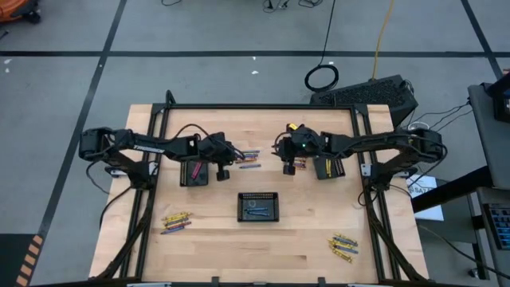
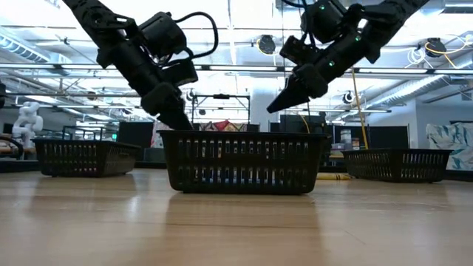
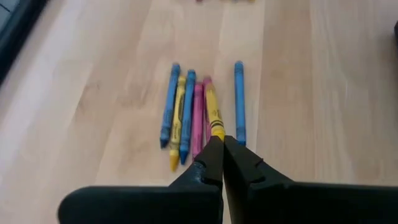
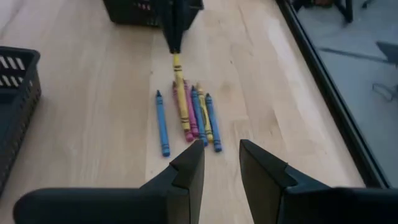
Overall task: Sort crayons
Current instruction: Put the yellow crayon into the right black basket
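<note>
Lying side by side near the table's far edge between the two arms, the crayons (image 3: 193, 115) form a small cluster of blue, yellow and pink sticks, with one more blue crayon (image 3: 239, 102) a little apart. A yellow crayon (image 4: 180, 87) hangs slanted above the cluster, and the left gripper (image 3: 219, 146) is closed on its end, fingers pressed together with only the tip pinched between them. The right gripper (image 4: 221, 158) hovers just beside the cluster on the other side, its fingers parted with nothing between them. In the high view the cluster is mostly a few thin streaks, its colours hard to make out. Further crayon heaps lie near the front left (image 1: 175, 221) and front right (image 1: 344, 247) of the table (image 1: 303, 239). A middle tray (image 1: 259, 206) holds something small that is hard to make out; a left tray (image 1: 194, 171) and a right tray (image 1: 329, 167) sit partly under the arms. In the low view the middle tray's wall hides the crayons.
</note>
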You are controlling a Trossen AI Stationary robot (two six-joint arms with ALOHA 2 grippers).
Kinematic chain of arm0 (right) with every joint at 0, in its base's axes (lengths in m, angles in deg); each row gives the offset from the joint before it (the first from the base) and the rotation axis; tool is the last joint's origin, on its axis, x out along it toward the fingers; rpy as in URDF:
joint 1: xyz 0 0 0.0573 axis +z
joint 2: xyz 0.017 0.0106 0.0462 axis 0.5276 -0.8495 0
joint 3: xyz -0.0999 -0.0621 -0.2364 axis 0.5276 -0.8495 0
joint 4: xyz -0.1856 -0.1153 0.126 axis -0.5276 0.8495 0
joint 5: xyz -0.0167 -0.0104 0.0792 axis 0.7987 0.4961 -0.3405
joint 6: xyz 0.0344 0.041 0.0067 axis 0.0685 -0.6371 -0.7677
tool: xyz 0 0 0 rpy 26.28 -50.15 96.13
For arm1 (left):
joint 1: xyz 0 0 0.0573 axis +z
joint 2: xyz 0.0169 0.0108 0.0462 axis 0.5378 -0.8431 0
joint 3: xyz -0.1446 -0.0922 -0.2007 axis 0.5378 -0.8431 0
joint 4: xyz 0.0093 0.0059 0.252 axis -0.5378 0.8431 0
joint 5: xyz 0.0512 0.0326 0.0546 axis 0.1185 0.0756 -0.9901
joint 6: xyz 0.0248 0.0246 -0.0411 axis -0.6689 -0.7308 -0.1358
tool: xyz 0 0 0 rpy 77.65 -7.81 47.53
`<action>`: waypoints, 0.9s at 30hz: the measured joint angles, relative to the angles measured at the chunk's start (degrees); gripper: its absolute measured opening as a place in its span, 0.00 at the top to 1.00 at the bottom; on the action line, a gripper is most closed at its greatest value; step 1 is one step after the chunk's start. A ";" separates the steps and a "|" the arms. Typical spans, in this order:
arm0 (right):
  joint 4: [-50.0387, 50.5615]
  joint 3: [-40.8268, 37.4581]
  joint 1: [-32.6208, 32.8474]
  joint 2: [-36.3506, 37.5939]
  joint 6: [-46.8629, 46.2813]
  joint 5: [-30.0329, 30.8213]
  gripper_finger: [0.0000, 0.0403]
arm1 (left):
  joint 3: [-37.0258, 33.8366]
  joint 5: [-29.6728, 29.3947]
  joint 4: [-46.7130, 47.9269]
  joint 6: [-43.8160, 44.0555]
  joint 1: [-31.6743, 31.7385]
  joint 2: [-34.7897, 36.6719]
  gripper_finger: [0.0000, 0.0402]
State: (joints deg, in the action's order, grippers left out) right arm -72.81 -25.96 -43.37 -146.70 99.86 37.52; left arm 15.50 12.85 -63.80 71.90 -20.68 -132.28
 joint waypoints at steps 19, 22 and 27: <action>-28.00 3.43 -0.46 -24.20 -4.77 -7.01 0.64 | 0.00 0.02 -2.48 0.00 0.00 0.48 1.00; -20.90 9.11 -0.48 -27.01 -3.28 -6.87 0.57 | 0.00 0.02 -2.61 -0.02 0.00 0.46 1.00; -15.27 15.78 -0.47 -31.05 -1.53 -6.87 0.54 | 0.00 0.02 -2.94 -0.02 0.00 0.47 1.00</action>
State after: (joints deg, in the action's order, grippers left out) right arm -88.08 -10.19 -43.84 -177.74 98.33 30.65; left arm 15.50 12.87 -66.74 71.88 -20.68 -131.80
